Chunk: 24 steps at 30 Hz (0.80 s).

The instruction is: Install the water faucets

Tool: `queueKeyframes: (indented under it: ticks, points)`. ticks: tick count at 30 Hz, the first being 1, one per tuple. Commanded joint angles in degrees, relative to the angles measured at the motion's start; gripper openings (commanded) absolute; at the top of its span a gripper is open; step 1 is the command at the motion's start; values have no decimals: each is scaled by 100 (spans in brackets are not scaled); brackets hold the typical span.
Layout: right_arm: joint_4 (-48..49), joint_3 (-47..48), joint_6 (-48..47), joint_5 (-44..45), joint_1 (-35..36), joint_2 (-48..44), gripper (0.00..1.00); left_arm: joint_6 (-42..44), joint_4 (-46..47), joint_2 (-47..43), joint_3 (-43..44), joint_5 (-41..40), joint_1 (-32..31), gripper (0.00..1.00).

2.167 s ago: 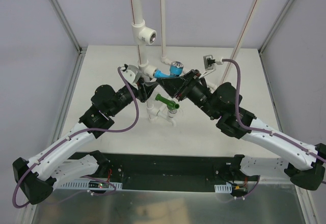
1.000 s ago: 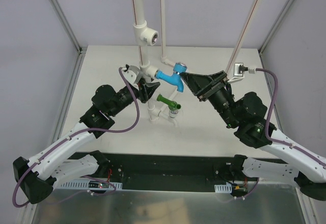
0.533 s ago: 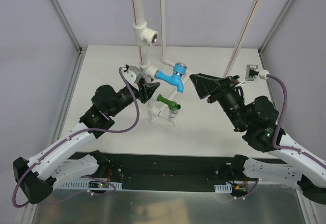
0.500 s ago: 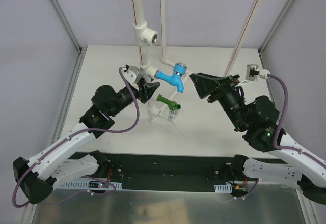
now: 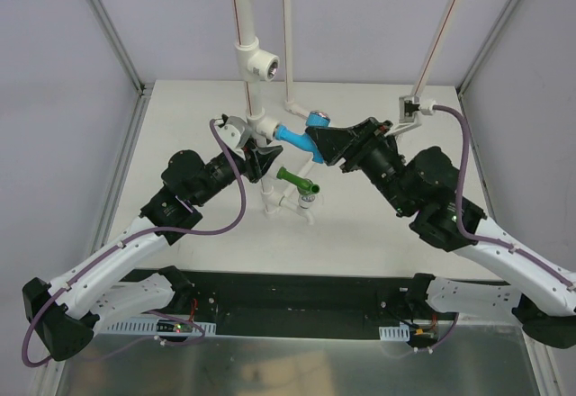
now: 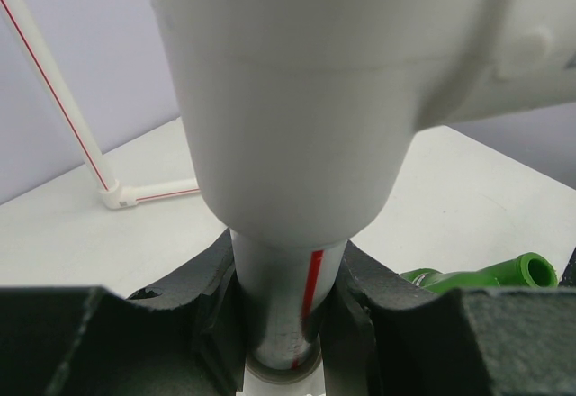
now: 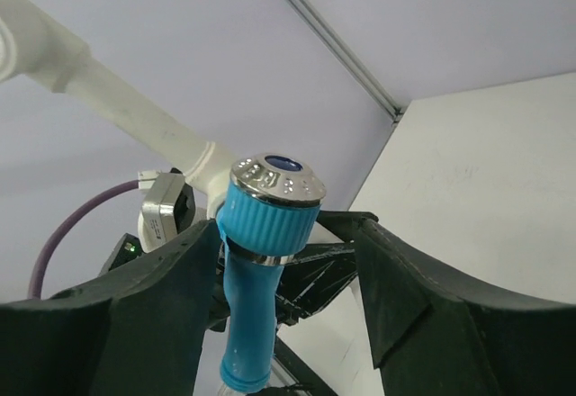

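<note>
Our left hand [image 6: 283, 331] clamps the white pipe [image 6: 270, 270]; our right hand [image 7: 279, 265] stands wide — the light blue faucet [image 7: 268, 216] sits in its gap, untouched.

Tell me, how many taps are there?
2. The blue tap sticks out sideways from the pipe, between the right gripper's fingers. The green tap is lower, by the pipe's foot, nearer the arms. None seems hidden.
</note>
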Motion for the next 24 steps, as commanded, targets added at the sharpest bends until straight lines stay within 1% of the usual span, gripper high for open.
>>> queueKeyframes:
  ticks: [1, 2, 5, 7, 9, 12, 14, 17, 19, 23, 24]
  points:
    - [-166, 360, 516, -270, -98, 113, 65, -650, -223, -90, 0, 137, -50, 0]
    - [-166, 369, 613, -358, -142, 148, 63, -650, -223, -90, 0, 128, -41, 0]
    - [-166, 343, 1139, -674, -317, 192, 51, -650, -214, -99, 9, 145, -50, 0]
    - [-174, 316, 1605, -841, -458, 219, 34, -650, -231, -99, 18, 137, -50, 0]
    - [-166, 246, 2262, -1017, -599, 227, 19, -650, -232, -99, 18, 137, -50, 0]
    - [-166, 150, 3081, -1245, -757, 219, 6, -650, -240, -108, 18, 110, -41, 0]
    - [-166, 97, 3625, -1386, -828, 210, 0, -659, -249, -108, 26, 110, -50, 0]
    - [-139, -87, 4635, -1562, -959, 183, 0, -650, -240, -90, 27, 110, -50, 0]
    - [-78, -237, 5129, -1659, -1004, 166, 0, -659, -249, -99, 18, 119, -50, 0]
    - [-86, -343, 5360, -1616, -995, 78, 0, -668, -240, -134, -17, 110, -50, 0]
    - [-113, -352, 5308, -1572, -995, 35, 3, -659, -240, -134, -17, 93, -41, 0]
